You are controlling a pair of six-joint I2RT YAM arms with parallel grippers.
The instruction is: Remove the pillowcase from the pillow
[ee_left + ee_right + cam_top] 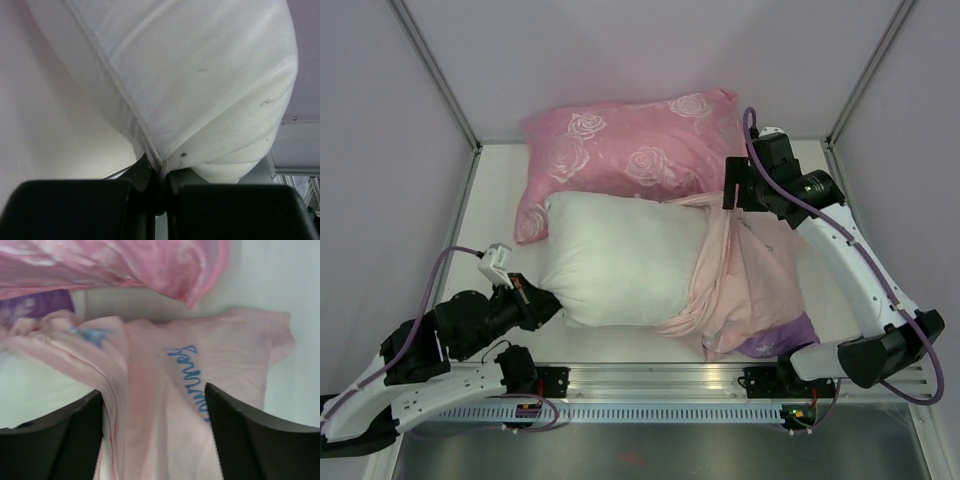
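The white pillow [620,260] lies across the middle of the table. Its right end is hidden under the bunched pillowcase [750,280], which is turned pale pink side out with a purple part [780,342] near the front edge. My left gripper [548,305] is shut on the pillow's near left corner; in the left wrist view the jaws [162,175] pinch the pillow's seam [125,100]. My right gripper [730,195] is open above the far end of the pillowcase. In the right wrist view its fingers [60,440] stand wide apart over the pink fabric [170,390] with blue lettering.
A pink rose-patterned pillow [630,150] lies at the back, touching the white pillow's far edge; it also shows in the right wrist view [125,265]. Frame posts and pale walls close the table on three sides. A metal rail [650,380] runs along the near edge.
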